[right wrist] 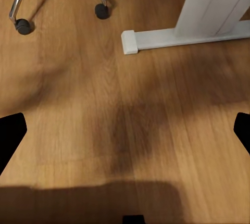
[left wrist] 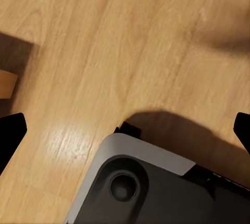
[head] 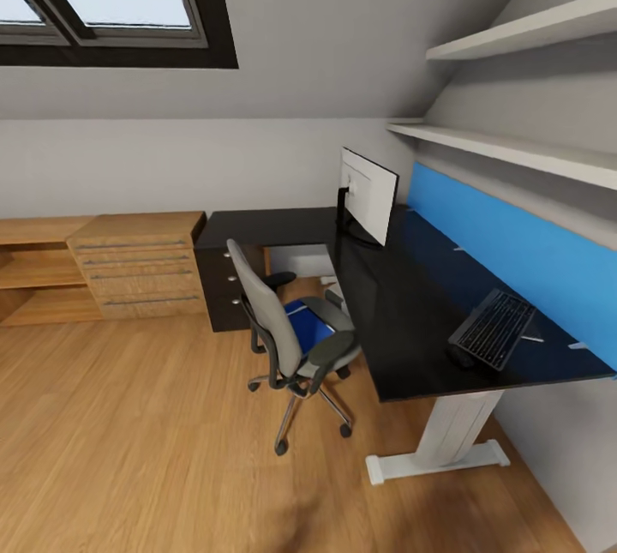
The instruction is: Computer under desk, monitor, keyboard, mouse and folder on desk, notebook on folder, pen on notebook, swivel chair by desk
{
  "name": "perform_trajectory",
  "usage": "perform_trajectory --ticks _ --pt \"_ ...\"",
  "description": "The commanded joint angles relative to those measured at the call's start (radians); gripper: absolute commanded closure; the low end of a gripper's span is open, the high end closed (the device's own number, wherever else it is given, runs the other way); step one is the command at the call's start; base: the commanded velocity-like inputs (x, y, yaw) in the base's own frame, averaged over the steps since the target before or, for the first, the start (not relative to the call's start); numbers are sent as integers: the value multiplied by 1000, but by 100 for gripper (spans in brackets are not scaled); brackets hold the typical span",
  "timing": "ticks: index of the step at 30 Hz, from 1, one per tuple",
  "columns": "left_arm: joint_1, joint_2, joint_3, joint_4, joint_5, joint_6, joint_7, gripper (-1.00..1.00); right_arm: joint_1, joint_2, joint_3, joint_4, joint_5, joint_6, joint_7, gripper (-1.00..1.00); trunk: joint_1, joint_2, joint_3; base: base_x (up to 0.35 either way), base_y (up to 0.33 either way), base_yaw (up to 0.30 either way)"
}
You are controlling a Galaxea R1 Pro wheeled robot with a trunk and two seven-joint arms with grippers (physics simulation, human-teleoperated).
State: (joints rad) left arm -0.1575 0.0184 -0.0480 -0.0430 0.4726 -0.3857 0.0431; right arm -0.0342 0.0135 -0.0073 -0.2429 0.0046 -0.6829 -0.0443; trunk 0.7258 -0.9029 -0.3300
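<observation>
Glossy black desk [head: 403, 313] is standing along the right wall under two pale shelves [head: 514, 30], its blue back panel [head: 514, 253] running the length of the wall and one white leg [head: 450, 437] showing at the near end. Monitor [head: 367, 195] is standing upright on the desk near the corner, white back facing the room. Keyboard [head: 494, 328] is lying flat on the desk's near end, well apart from the monitor; a small dark item just beside its near corner is too indistinct to identify. Swivel chair [head: 296, 339] is sitting close against the desk edge, and the blue folder [head: 307, 323] is lying on its seat. Light wooden dresser [head: 137, 263] is standing against the far wall, beside the desk's black drawer unit [head: 218, 287].

Left gripper [left wrist: 125, 130] is hanging over the plank floor [left wrist: 104, 52] with its dark fingertips [left wrist: 11, 130] spread wide and nothing between them; part of the robot's base [left wrist: 151, 182] is showing below. Right gripper [right wrist: 125, 130] is likewise spread and holding nothing, above floor near the desk foot [right wrist: 172, 35] and chair castors [right wrist: 102, 11].
</observation>
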Motion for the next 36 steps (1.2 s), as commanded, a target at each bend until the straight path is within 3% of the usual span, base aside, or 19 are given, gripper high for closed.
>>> perform_trajectory --ticks 1,14,36 --pt "0 0 -5 0 2 -3 5 -100 0 0 0 1 1 -3 -3 -100 4 -8 -4 0 0 70" --pt "0 1 -5 0 2 -4 7 -100 0 -1 0 1 1 -2 -3 -100 54 -99 -45 0 0 177" --pt "0 3 -9 0 1 -2 7 -100 0 -4 0 -1 2 -1 -2 -100 138 -253 -114 0 0 11"
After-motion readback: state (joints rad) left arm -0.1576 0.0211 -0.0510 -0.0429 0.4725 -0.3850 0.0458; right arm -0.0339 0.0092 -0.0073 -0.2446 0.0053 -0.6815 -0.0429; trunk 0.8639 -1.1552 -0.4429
